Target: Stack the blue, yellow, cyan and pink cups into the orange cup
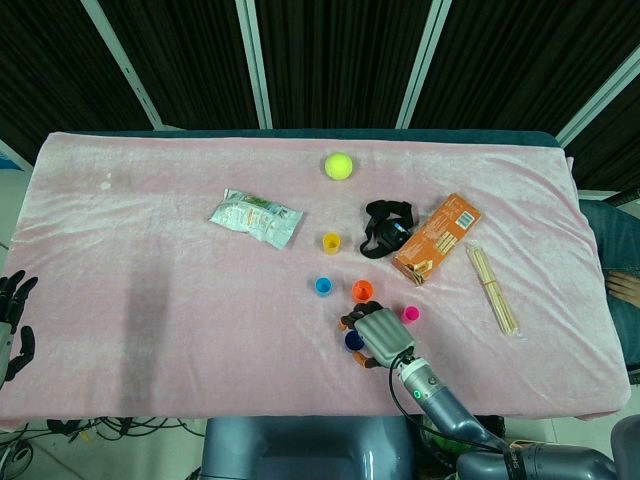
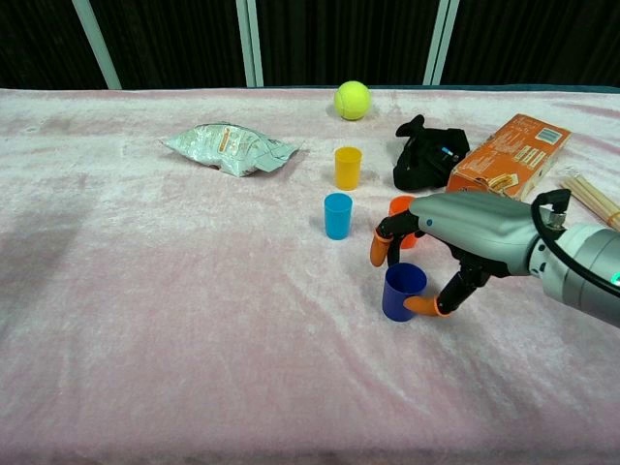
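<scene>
Left robot hand [image 1: 12,320] sits idle at the far left frame edge, fingers spread, holding nothing. Mid-frame on the table [image 2: 145,291]: yellow cup [image 2: 347,168], cyan cup [image 2: 338,215], orange cup [image 1: 362,291]. Right robot hand [image 2: 455,242] wraps the blue cup [image 2: 402,292]; pink cup [image 1: 410,314] just right.

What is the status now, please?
Right robot hand around blue cup, grip unconfirmed. Left robot hand idle at table edge. Orange cup just behind, upright, nothing in the way.

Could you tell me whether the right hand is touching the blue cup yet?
Touching: chest view shows the right hand with an orange fingertip pressed against the blue cup.
</scene>
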Motion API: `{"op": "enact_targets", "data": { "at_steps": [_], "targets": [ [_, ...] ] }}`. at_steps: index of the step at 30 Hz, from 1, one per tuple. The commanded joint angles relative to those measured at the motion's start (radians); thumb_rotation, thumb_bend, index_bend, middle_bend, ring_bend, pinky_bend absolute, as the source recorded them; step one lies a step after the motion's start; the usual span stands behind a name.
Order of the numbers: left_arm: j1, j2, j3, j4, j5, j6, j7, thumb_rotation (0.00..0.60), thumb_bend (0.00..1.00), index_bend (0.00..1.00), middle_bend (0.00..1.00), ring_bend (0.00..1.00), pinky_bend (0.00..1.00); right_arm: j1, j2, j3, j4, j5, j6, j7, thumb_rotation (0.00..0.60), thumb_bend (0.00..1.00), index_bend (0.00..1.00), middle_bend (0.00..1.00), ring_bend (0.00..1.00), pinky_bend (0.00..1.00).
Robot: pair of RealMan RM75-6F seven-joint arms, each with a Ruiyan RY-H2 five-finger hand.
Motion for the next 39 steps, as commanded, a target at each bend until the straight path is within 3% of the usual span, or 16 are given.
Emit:
{"op": "enact_targets", "data": {
  "at_steps": [1, 25, 39],
  "targets": [
    [0.001, 0.001, 0.001, 0.0, 0.001, 0.001, 0.0, 0.6, 0.71, 0.06, 0.01, 0.0, 0.02, 0.001, 0.0, 0.0, 0.0, 0.001, 0.001, -0.001, 0.6, 0.24, 0.38, 0.38, 0.21, 0.21],
    [0.001, 0.002, 0.001, -0.004, -0.001, 0.001, 0.006, 0.6, 0.71, 0.06, 0.01, 0.0, 0.02, 0.012, -0.001, -0.008, 0.014, 0.021, -0.011, 0.006, 0.6, 0.25, 0.42, 0.42, 0.22, 0.21],
    [0.001, 0.001, 0.001, -0.006, -0.003, -0.002, 0.011, 0.6, 0.71, 0.06, 0.01, 0.0, 0.02, 0.013, 0.022, 0.002, -0.009, 0.007, 0.001, 0.035, 0.6, 0.31, 0.47, 0.47, 0.25, 0.21]
  ]
}}
